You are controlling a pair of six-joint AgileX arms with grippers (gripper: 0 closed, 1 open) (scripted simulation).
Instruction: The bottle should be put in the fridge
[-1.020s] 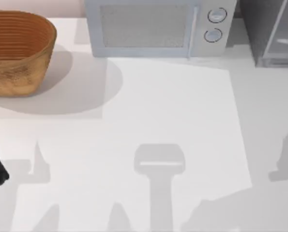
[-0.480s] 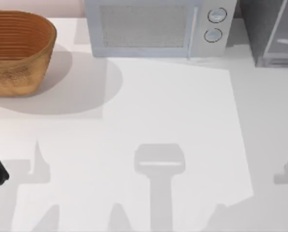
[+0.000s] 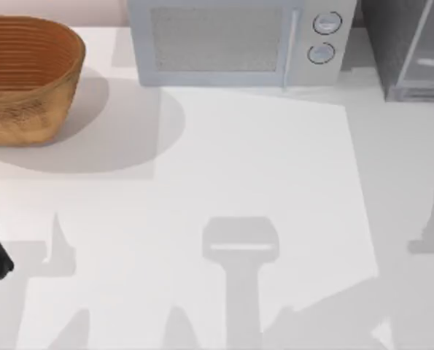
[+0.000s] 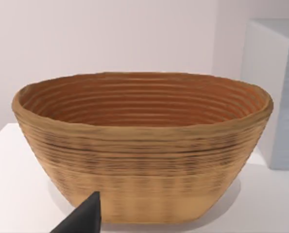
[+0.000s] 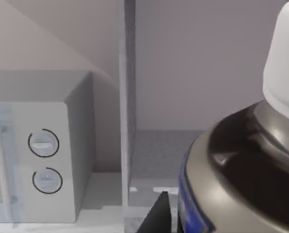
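White-capped bottle (image 5: pixel 241 179) clamped in right end effector, neck tilted toward fridge (image 5: pixel 193 97), left end effector's grip unclear

Plain white tabletop (image 3: pixel 260 160) with soft grey shadows all over it, pale pinkish wall (image 4: pixel 110 39) behind. A woven tan wicker basket (image 3: pixel 27 76) sits back left, and a light-grey microwave (image 3: pixel 238 40) with two round dials beside it.
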